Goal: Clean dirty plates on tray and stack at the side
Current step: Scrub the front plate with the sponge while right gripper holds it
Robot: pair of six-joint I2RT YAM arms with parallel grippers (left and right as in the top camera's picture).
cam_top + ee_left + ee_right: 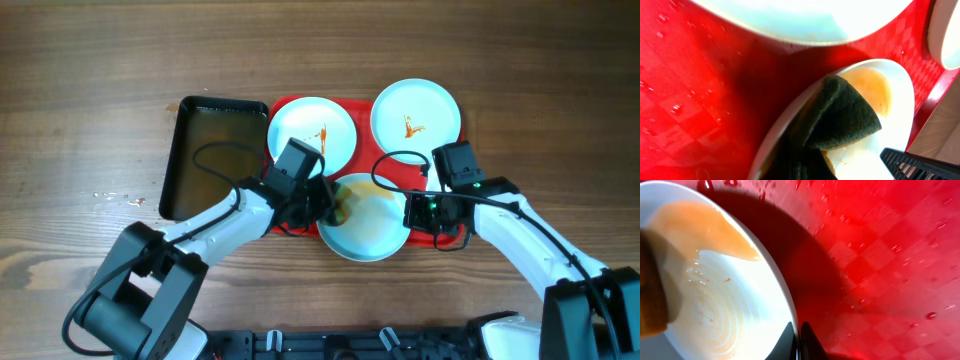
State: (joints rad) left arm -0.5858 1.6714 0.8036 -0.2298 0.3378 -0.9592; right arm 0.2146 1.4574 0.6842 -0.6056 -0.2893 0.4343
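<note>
Three pale blue-white plates lie on the red tray (365, 108). The back left plate (312, 130) and the back right plate (416, 115) each have an orange-red smear. The front plate (368, 228) has a thin orange film. My left gripper (324, 204) is shut on a dark green sponge (842, 115) and presses it on the front plate's (897, 95) left part. My right gripper (414, 212) is shut on that plate's right rim; in the right wrist view its fingers (800, 339) pinch the rim of the plate (725, 310).
A black deep pan (210, 155) stands against the tray's left side. The tray surface (880, 255) is wet with droplets. Bare wooden table (90, 90) lies around the tray. The back left plate's rim (805, 20) is close above the sponge.
</note>
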